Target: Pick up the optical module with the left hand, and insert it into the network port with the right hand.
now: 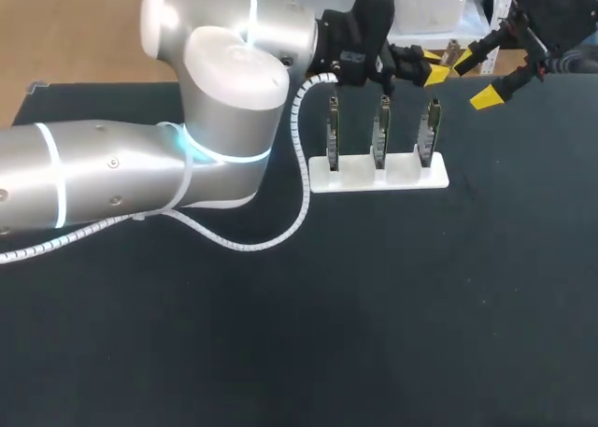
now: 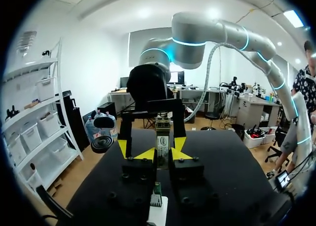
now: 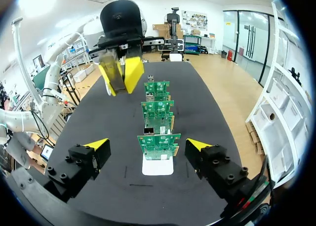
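Observation:
My left gripper (image 1: 432,67) hovers above the right end of the white stand (image 1: 378,177), shut on the small optical module (image 1: 451,50). In the left wrist view the module (image 2: 162,139) stands upright between the yellow tips of that gripper (image 2: 160,154). My right gripper (image 1: 478,78) hangs wide open just right of it, holding nothing. In the right wrist view the right gripper (image 3: 148,146) straddles the nearest of three green circuit boards (image 3: 159,146), and the left gripper (image 3: 121,77) with the module (image 3: 114,81) is ahead, beside the far board (image 3: 156,87).
Three upright boards (image 1: 381,133) with metal port cages stand in a row on the stand. The left arm's spiral cable (image 1: 301,198) hangs in a loop above the black table (image 1: 374,315) left of the stand. One board (image 2: 156,194) sits under the left gripper.

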`<action>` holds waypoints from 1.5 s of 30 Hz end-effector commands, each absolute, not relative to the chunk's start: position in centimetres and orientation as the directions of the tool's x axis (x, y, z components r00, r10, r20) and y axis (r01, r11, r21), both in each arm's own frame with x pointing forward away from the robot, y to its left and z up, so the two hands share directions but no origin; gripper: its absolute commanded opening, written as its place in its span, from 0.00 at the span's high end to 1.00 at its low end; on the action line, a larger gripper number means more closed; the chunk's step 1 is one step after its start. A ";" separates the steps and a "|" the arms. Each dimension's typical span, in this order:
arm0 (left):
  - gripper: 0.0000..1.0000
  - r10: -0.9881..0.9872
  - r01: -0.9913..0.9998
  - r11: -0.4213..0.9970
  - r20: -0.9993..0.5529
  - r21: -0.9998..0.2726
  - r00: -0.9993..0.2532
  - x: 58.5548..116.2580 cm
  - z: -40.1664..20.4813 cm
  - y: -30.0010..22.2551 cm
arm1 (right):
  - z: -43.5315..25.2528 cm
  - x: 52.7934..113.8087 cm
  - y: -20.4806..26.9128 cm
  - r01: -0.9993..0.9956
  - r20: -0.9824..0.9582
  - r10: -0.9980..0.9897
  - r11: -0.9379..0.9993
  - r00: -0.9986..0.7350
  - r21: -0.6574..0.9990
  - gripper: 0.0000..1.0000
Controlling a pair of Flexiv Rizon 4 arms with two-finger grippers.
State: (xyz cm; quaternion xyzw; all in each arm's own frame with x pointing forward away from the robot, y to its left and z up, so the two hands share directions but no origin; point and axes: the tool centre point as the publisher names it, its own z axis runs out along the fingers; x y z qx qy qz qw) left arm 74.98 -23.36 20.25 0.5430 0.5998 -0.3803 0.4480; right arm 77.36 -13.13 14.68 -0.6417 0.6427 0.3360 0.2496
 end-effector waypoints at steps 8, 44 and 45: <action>1.00 0.298 0.992 0.121 -0.955 0.033 -0.004 74.8 20.3 -22.9 | 14.7 77.3 -13.1 -0.993 -0.752 -0.657 -0.048 -0.052 0.110 0.00; 1.00 0.325 0.984 0.175 -0.942 -0.028 -0.085 77.3 18.8 -24.8 | 14.7 77.3 -13.1 -0.993 -0.752 -0.657 -0.048 -0.052 0.110 0.00; 1.00 0.327 0.984 0.173 -0.941 -0.029 -0.085 77.3 18.7 -24.9 | 14.7 77.3 -13.1 -0.993 -0.752 -0.657 -0.048 -0.052 0.110 0.00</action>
